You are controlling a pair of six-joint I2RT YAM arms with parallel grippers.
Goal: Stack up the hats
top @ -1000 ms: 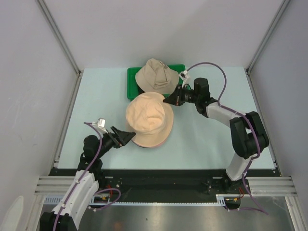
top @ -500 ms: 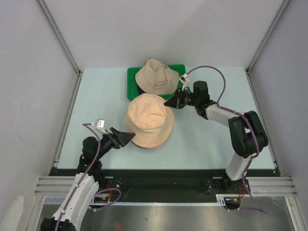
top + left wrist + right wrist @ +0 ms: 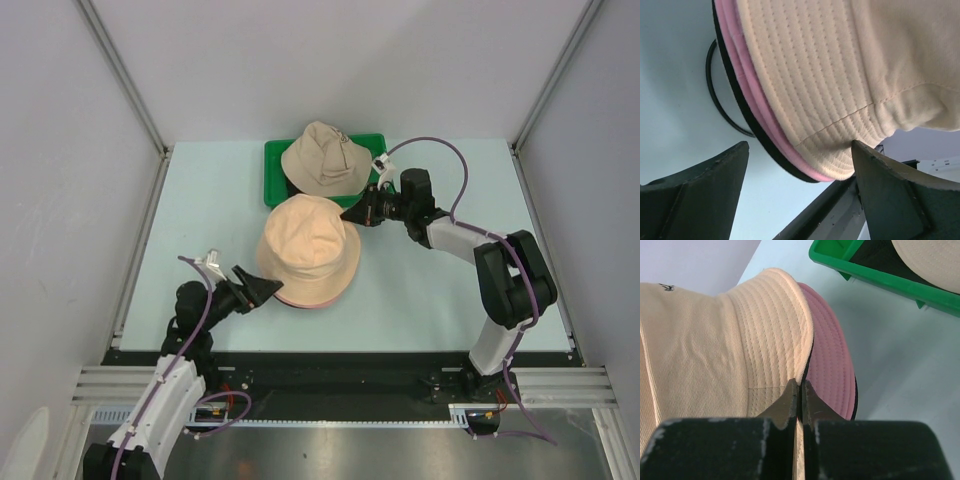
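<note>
A peach-beige bucket hat (image 3: 305, 248) sits on top of a pink hat (image 3: 318, 301) and a black hat, whose brims show under it in the left wrist view (image 3: 765, 130). My right gripper (image 3: 352, 213) is shut on the beige hat's brim (image 3: 790, 345) at its far right edge. My left gripper (image 3: 268, 288) is open at the stack's near left edge, its fingers (image 3: 705, 190) on either side of the brim without holding it. A second, darker beige hat (image 3: 325, 158) lies on the green tray (image 3: 275, 160).
A black wire ring (image 3: 715, 95) of the stand shows under the stack. The green tray's edge (image 3: 880, 277) is close behind the right gripper. White walls and metal rails enclose the pale table (image 3: 440, 290).
The beige hat has settled lower and a little left onto the stack. My right gripper followed it slightly down and my left gripper dropped a little.
</note>
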